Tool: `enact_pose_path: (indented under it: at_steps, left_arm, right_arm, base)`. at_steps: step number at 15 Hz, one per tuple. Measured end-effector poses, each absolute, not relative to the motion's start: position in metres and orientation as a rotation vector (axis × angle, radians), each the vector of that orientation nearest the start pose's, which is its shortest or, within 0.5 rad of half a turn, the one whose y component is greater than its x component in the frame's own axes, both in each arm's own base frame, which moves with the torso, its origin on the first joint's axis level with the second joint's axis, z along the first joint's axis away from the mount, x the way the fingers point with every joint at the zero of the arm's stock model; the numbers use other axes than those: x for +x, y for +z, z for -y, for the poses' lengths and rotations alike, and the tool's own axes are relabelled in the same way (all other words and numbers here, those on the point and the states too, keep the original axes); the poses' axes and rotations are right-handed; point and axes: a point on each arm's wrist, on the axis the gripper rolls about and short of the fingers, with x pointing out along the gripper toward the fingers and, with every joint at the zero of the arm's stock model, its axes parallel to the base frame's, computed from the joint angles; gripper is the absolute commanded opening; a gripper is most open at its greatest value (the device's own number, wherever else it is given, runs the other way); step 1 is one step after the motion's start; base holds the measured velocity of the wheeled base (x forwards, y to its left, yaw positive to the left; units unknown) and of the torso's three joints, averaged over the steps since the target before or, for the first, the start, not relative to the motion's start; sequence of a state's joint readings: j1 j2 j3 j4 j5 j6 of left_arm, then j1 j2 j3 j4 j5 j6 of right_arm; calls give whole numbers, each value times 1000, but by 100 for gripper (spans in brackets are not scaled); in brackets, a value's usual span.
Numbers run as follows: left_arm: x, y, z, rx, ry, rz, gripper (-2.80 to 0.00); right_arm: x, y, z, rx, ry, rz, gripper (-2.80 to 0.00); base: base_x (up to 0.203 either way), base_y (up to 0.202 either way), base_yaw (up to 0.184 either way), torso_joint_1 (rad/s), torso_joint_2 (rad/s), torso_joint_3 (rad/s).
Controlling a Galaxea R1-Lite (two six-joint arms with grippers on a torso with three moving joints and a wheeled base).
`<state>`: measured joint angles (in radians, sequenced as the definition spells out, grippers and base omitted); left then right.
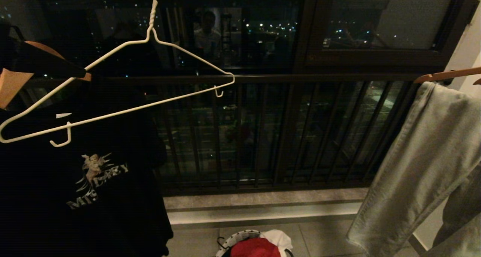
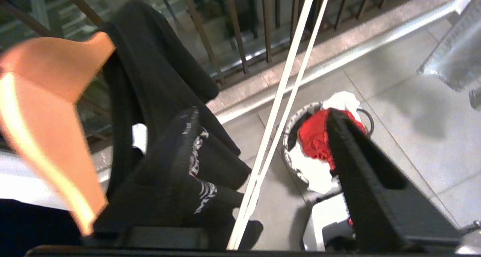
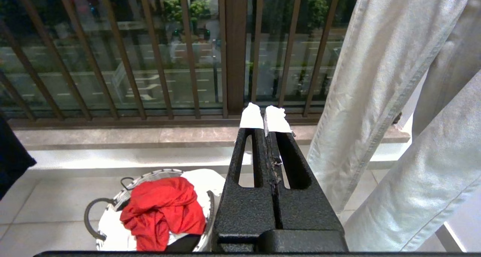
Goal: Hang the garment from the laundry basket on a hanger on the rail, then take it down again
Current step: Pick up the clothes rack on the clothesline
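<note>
Hanger (image 1: 124,80) wire is hanging tilted in the upper left of the head view, its twisted neck running up out of the frame, its lower end dipping toward the left edge and its higher corner reaching toward the middle. Two small hooks are pointing down from its bottom bar. No cloth is draped on it.

Behind it, at the left, a black T-shirt (image 1: 82,182) with pale print is hanging from a wooden hanger (image 1: 15,80). At the right edge, pale trousers (image 1: 421,167) are hanging from another wooden hanger.

At the bottom centre of the head view, the basket (image 1: 235,239) is sitting on the tiled floor with the garment (image 1: 255,248) lying crumpled in it, on top of white cloth. The right wrist view is showing the same: the garment (image 3: 163,206) is bunched inside the basket (image 3: 112,204), with black loop handles sticking out from the patterned rim.

In the left wrist view, the left hand (image 2: 263,151) is standing released, its two dark fingers (image 2: 360,167) spread wide, and the hanger's thin white wires (image 2: 285,95) are passing through the gap between them without either finger pressing on them. The garment (image 2: 315,136) and basket (image 2: 291,125) are lying far below on the floor.

In the right wrist view, the right hand (image 3: 265,120) is clenched on nothing, its white-tipped fingers pressed together, pointing toward the railing above the basket.
</note>
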<state>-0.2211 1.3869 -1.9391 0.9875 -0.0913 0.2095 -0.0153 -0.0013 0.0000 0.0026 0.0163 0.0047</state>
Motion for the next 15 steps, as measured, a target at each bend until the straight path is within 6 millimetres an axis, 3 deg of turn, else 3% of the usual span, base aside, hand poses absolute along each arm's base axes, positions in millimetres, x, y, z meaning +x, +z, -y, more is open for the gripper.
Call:
enact_pose_path:
  at_steps: [7, 15]
  left_arm:
    - [159, 380, 39, 239, -369, -531, 0]
    - [164, 365, 45, 295, -411, -532, 0]
  right_arm:
    - [-23, 75, -1, 4, 1, -1, -280]
    - [-23, 75, -1, 4, 1, -1, -280]
  base:
    - [0, 0, 0, 0, 0, 0]
    - [0, 0, 0, 0, 0, 0]
